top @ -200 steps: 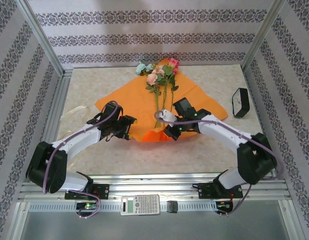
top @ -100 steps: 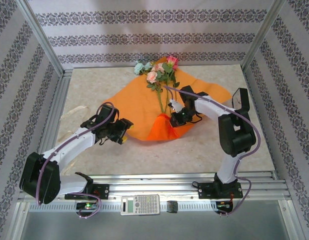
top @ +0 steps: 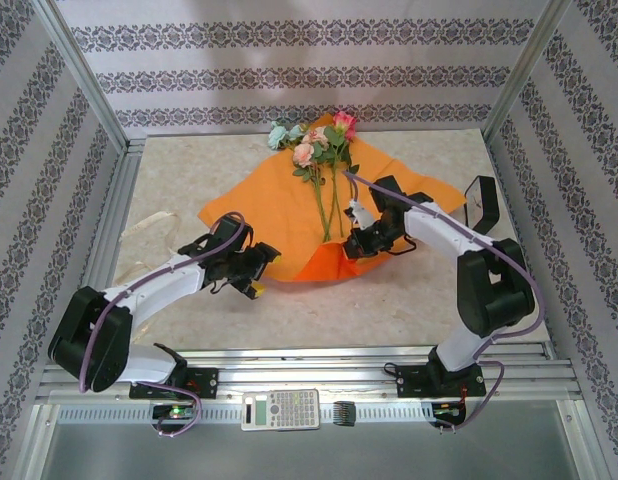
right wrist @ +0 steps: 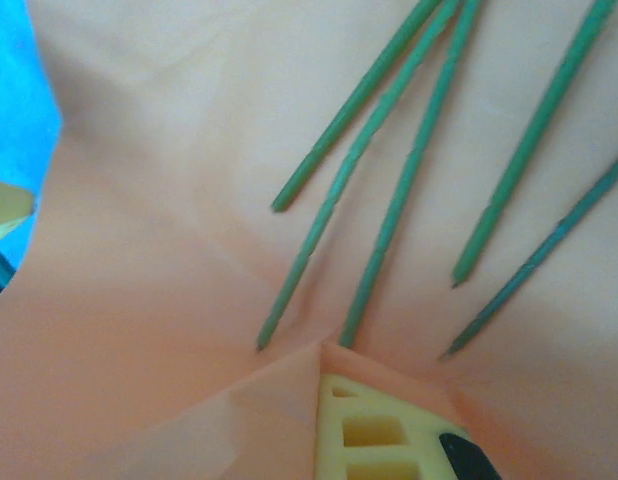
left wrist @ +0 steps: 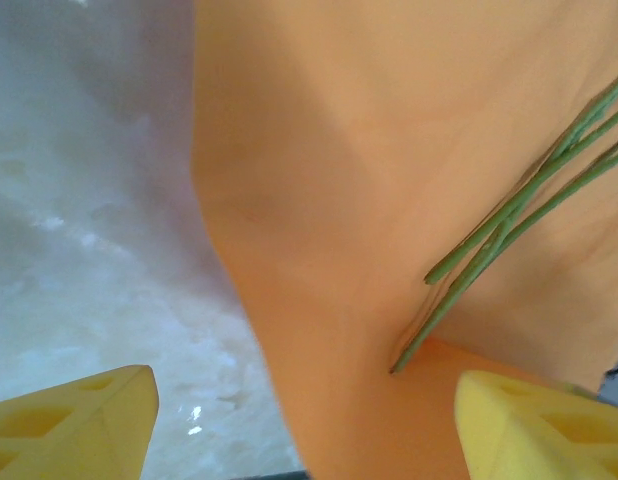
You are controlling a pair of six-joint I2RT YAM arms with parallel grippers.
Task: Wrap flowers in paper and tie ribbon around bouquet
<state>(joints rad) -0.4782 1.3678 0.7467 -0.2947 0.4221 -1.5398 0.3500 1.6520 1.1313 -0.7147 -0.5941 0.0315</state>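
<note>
The pale marbled table is sitting inside patterned walls and a metal frame, and the orange paper is lying spread across its middle. The flowers are lying on that sheet, blooms at the far end and stems pointing back toward my bases. The tan ribbon is lying on the bare table well to the left, apart from the paper.

My right claw is clamping down on the near corner of the paper, which is folding up around my finger. The cut stem ends are lying just beside that fold. My left claw is hanging wide open over the paper's left near edge. Its two yellow fingers are standing far apart and gripping nothing, with sheet and table showing between them.

Here is what I am worrying about. The sheet is thin, so a hard pull from my right claw could be tearing it or sliding it out of the pinch. Dragging the corner forward could be nudging the stems sideways, since nothing is pinning them. If my left claw is closing too low, it could be scraping the table. It could also be bunching the edge rather than lifting a clean flap.
</note>
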